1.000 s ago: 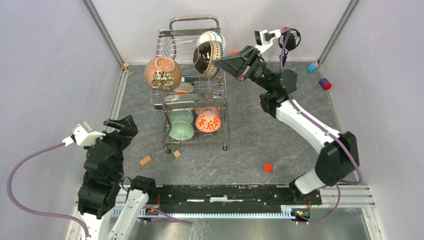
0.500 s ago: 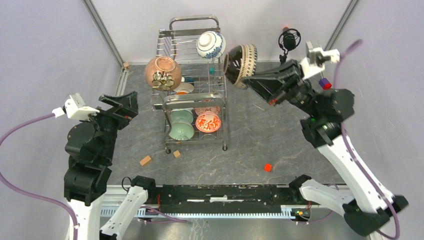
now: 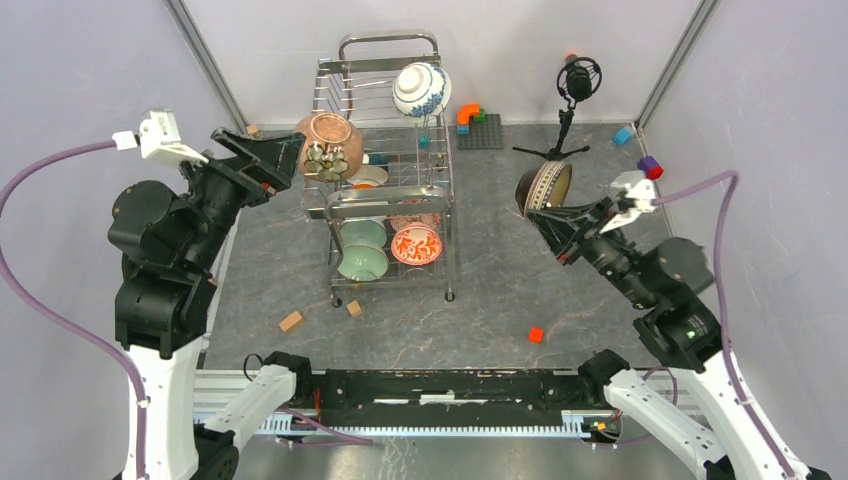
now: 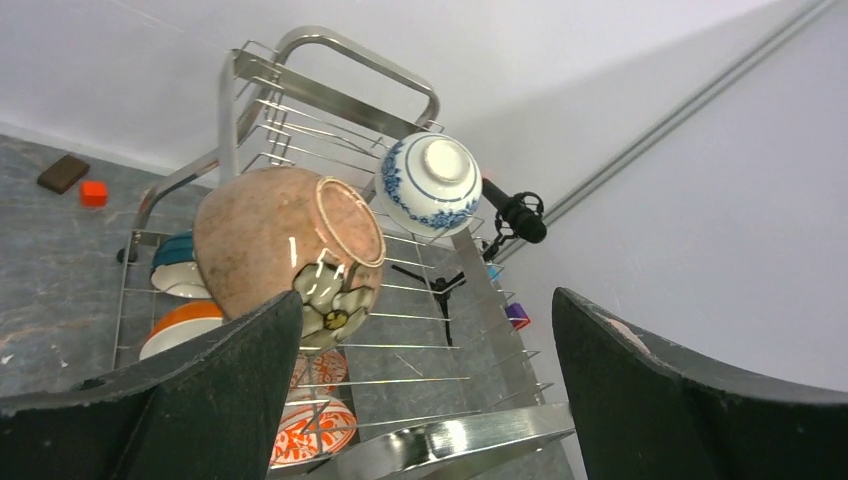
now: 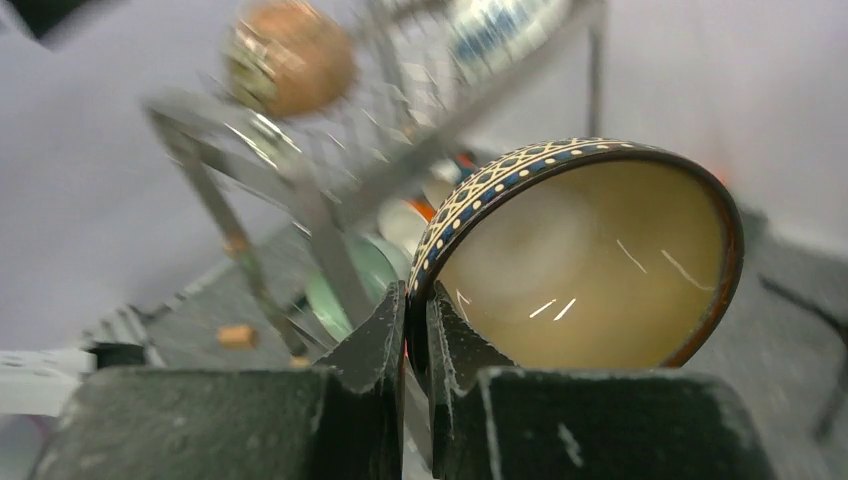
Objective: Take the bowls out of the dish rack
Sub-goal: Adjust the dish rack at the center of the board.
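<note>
The steel dish rack stands mid-table. On its upper tier sit a brown flower-painted bowl and a blue-and-white bowl. Lower down are a pale green bowl and a red-and-white bowl. My right gripper is shut on the rim of a dark bowl with a patterned band, held in the air right of the rack; its tan inside shows in the right wrist view. My left gripper hangs open just left of the brown bowl, not touching it.
A black microphone tripod and a dark baseplate with an orange piece stand at the back right. Small blocks lie about: red, wooden, purple, blue. Metal corner posts frame the table.
My right arm has carried the dark bowl off the rack's top, rightwards and nearer. My left arm has risen and swung toward the brown bowl, jaws still wide.
</note>
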Robot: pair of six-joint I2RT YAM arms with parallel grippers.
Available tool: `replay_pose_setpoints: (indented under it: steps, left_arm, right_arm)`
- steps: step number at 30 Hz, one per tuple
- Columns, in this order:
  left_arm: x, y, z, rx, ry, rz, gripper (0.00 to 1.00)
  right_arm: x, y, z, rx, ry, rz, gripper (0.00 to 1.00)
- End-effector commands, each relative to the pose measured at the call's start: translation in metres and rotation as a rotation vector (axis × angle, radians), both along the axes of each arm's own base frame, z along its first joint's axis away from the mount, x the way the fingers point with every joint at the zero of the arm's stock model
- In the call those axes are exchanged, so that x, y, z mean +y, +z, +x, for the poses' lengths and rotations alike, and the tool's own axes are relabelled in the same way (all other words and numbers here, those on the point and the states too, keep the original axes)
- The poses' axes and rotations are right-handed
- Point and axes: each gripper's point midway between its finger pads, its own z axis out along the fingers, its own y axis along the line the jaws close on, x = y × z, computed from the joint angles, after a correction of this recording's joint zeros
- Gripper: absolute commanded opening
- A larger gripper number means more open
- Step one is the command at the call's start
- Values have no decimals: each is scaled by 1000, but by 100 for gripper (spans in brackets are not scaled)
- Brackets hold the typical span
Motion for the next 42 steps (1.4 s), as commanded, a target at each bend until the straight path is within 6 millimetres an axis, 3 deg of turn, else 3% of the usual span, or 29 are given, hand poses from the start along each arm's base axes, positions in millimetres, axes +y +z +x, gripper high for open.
replay_pose_setpoints:
  steps: [1,4,11,17,24,30,36,39,42]
  left_arm:
    - [-17,22,-10,-80,-113,63,100]
    - [-15,7,-12,-53,-104,89,100]
    - [24,-47,-22,51,90,132,100]
    - [58,-104,-30,168,269,127,100]
    - [84,-167,-47,249,406,113,100]
    - [83,-213,-57,349,390,134,100]
    - [50,-266,-54,460,233,74,100]
    - [37,-273,-58,472,156,68,100]
    - [36,-264,-66,442,132,89,100]
  right_arm:
    - [-26,-58,28,72,-201,-135,0]
    - [-28,-88,33,119,-222,-179,0]
    - [-39,-143,41,202,-285,-306,0]
    - [-42,-174,40,247,-306,-402,0]
    - [-28,-208,32,290,-290,-513,0]
    - [-8,-233,18,302,-229,-547,0]
    - [18,-255,1,327,-102,-493,0]
    - [22,-257,-3,331,-73,-473,0]
    - [20,-258,-5,327,-68,-473,0]
